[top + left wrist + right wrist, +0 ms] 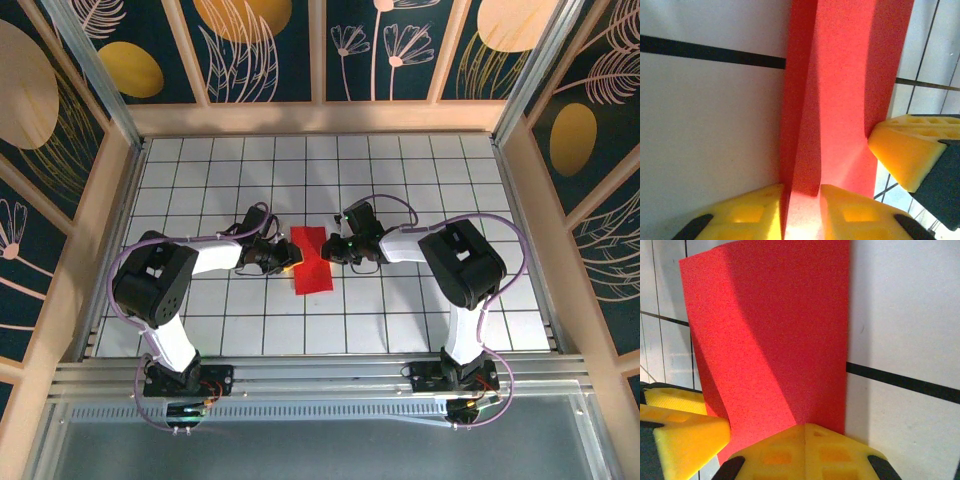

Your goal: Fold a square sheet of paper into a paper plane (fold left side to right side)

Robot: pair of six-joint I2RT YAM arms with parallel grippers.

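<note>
The square sheet of paper (311, 260) is bright red and lies doubled over into a narrow strip on the white grid table, between both arms. My left gripper (284, 263) is at the strip's left edge. In the left wrist view its yellow fingers (742, 215) stand a little apart, with a raised fold of the sheet (840, 85) running up between them from the left gripper (801, 216). My right gripper (339, 247) is at the right edge. In the right wrist view the right gripper (805, 437) is shut, tips together, resting on top of the sheet (770, 330).
The white gridded table (400, 180) is walled by wooden frames and patterned panels on three sides. An aluminium rail (320, 375) runs along the near edge by the arm bases. The other arm's yellow finger (907, 150) pokes into each wrist view (680, 432).
</note>
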